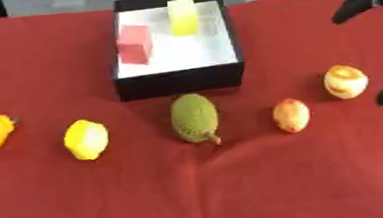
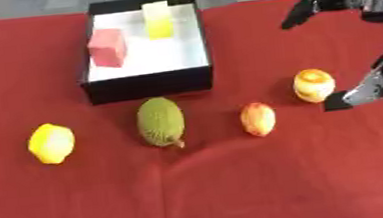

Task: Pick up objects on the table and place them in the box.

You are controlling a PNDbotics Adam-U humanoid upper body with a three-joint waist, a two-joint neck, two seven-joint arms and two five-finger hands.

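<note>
The right eye view shows more of the right hand (image 2: 365, 89) — fingers spread, empty, just at 3 o'clock of the orange-and-white fruit (image 2: 314, 85). The black box (image 1: 180, 80) at 12 o'clock holds a red block (image 1: 134, 44) and a yellow block (image 1: 182, 16). The fruit row lies across open red cloth (image 1: 237, 187).

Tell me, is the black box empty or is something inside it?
Not empty. The box is open on top, and a red block and a yellow block sit on its white floor.
</note>
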